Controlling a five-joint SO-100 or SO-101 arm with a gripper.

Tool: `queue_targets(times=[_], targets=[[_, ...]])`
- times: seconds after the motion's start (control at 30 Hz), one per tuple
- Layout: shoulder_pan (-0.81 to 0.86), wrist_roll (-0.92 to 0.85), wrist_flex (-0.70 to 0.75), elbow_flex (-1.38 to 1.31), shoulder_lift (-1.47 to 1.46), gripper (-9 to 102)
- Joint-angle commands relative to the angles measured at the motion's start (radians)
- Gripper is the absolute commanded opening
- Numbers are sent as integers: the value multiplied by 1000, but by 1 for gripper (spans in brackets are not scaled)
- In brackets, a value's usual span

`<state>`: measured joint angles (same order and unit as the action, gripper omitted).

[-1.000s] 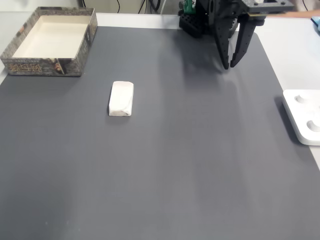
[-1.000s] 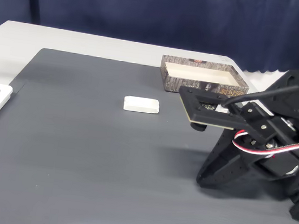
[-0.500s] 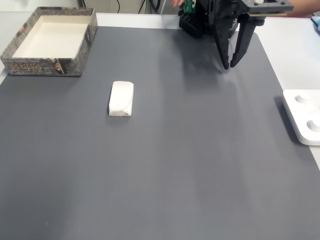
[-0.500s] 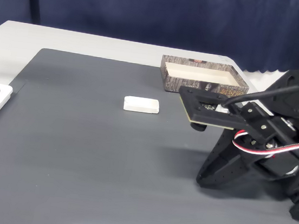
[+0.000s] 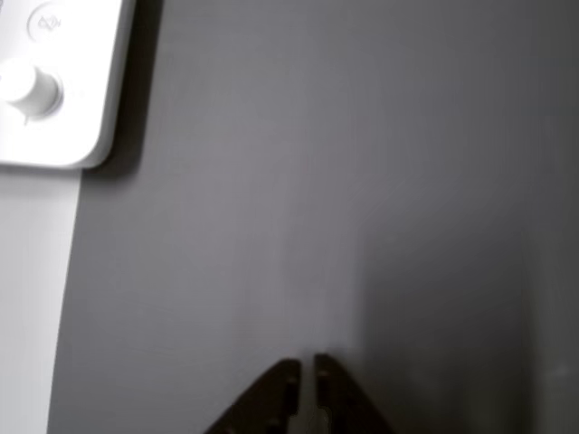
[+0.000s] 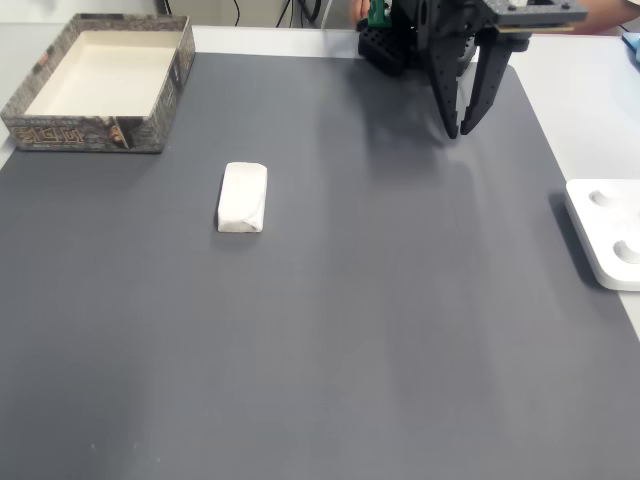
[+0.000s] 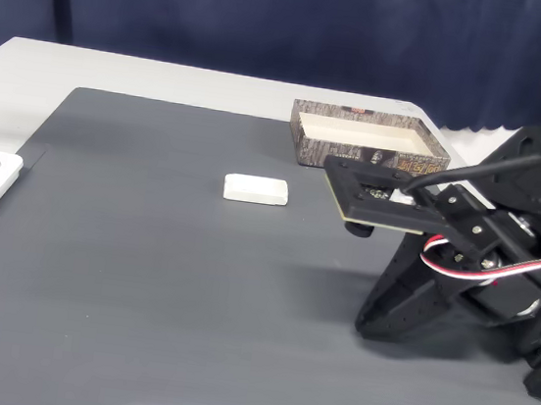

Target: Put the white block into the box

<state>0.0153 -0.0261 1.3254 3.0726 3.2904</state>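
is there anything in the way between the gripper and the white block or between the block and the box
Nothing visible stands in either path. In a fixed view, bare dark mat lies between the gripper and the white block, and between the block and the box. The white device sits off at the mat's right edge.

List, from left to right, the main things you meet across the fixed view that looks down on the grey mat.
box → white block → tool → white device at the right edge.
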Motion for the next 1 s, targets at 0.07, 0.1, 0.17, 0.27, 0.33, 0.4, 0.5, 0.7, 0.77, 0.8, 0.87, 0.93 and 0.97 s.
queue_targets(times=[0.07, 0.1, 0.17, 0.27, 0.33, 0.4, 0.5, 0.7, 0.77, 0.8, 0.87, 0.93, 0.97], targets=[[-9, -81, -5, 20, 35, -2], [-9, -94, -11, 15, 34, -2], [-5, -94, -18, -14, 12, -2], [29, -81, -18, -101, -94, -2], [64, -41, -18, -183, -201, -2], [110, -6, -18, -265, -307, -2], [176, 71, -20, -390, -449, -2], [305, 186, -20, -620, -723, -2], [344, 229, -20, -687, -811, -2], [362, 242, -20, -718, -851, -2], [394, 270, -21, -784, -933, -2], [423, 316, -23, -853, -1014, -2], [437, 333, -23, -887, -1054, -2]])
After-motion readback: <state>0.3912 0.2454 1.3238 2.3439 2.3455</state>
